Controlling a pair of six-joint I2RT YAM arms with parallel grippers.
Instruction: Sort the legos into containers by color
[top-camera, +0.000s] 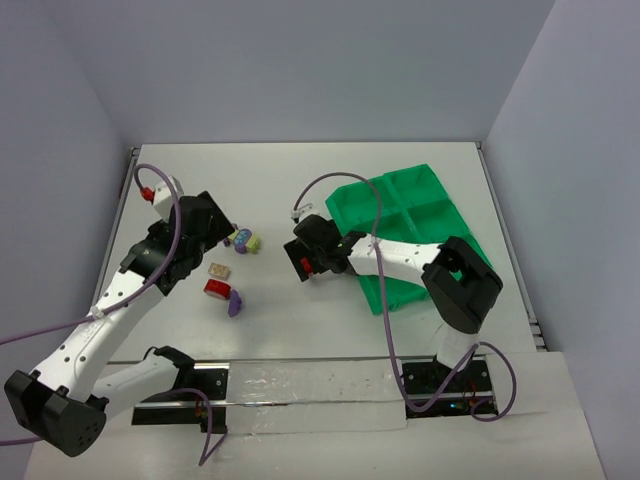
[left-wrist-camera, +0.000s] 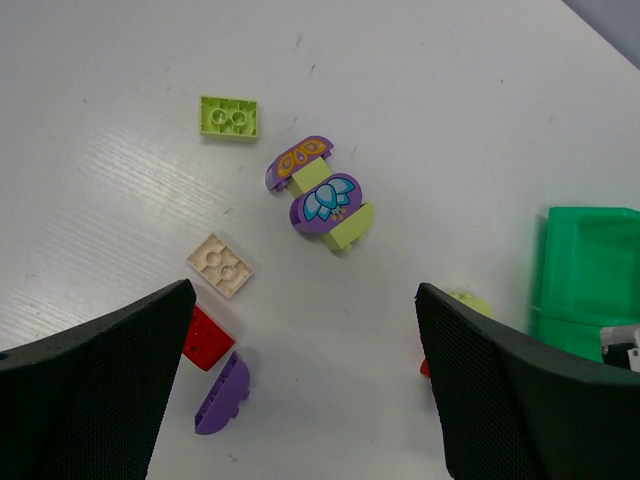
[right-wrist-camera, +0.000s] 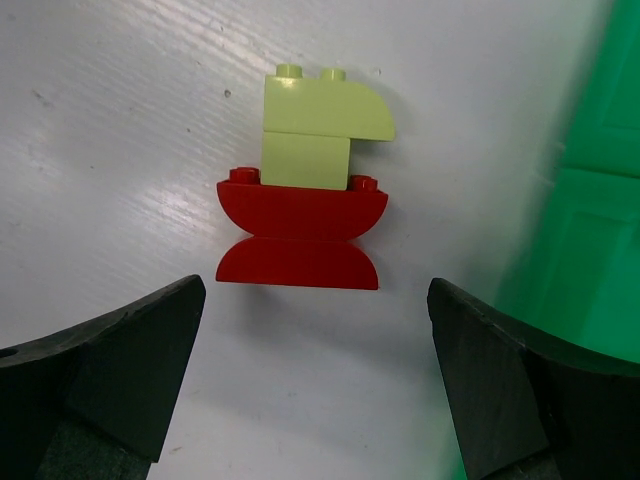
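Note:
The legos lie loose on the white table. In the left wrist view I see a lime brick (left-wrist-camera: 229, 117), a purple-and-lime stack (left-wrist-camera: 320, 195), a cream brick (left-wrist-camera: 219, 265), a red brick (left-wrist-camera: 208, 338) and a purple half-round piece (left-wrist-camera: 224, 393). My left gripper (left-wrist-camera: 305, 295) hangs open above them, touching none. In the right wrist view a red-and-pale-green stack (right-wrist-camera: 300, 235) lies just ahead of my open right gripper (right-wrist-camera: 315, 290). The green tray of containers (top-camera: 425, 215) sits at the right, its edge (right-wrist-camera: 600, 200) beside that stack. From above, the left gripper (top-camera: 222, 232) and right gripper (top-camera: 303, 262) hover near the bricks.
Grey walls close in the table at the back and both sides. The right arm's white forearm (top-camera: 400, 258) lies across the tray's near compartments. Purple cables loop from both arms. A black rail runs along the near edge.

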